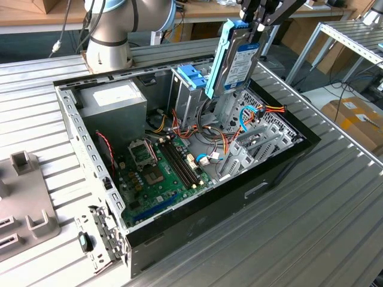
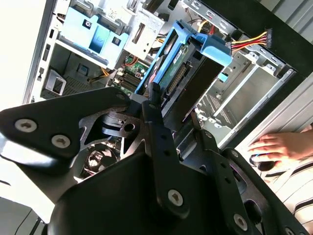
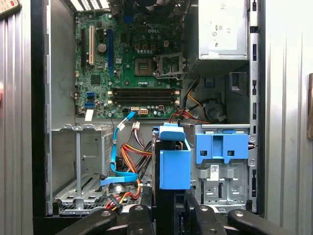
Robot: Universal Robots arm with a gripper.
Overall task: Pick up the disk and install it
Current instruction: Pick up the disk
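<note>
The disk (image 1: 238,60) stands on edge in the air, silver with a white and blue label and light-blue rails, over the far end of the open computer case (image 1: 281,167). My gripper (image 1: 258,24) is shut on its upper end. In the second wrist view the disk (image 2: 177,63) runs away from the gripper (image 2: 175,103), its blue rail end pointing into the case. The first wrist view has the disk (image 3: 174,164) end-on beside the blue bracket (image 3: 222,147) of the metal drive cage, above an empty metal bay (image 3: 80,186).
Inside the case lie a green motherboard (image 1: 161,167), a grey power supply (image 1: 114,98) and loose coloured cables (image 1: 239,128). The arm's base (image 1: 111,42) stands behind the case. A person's hand (image 2: 279,146) rests on the table beside the case. Grey fixtures (image 1: 27,197) sit at the exterior view's left.
</note>
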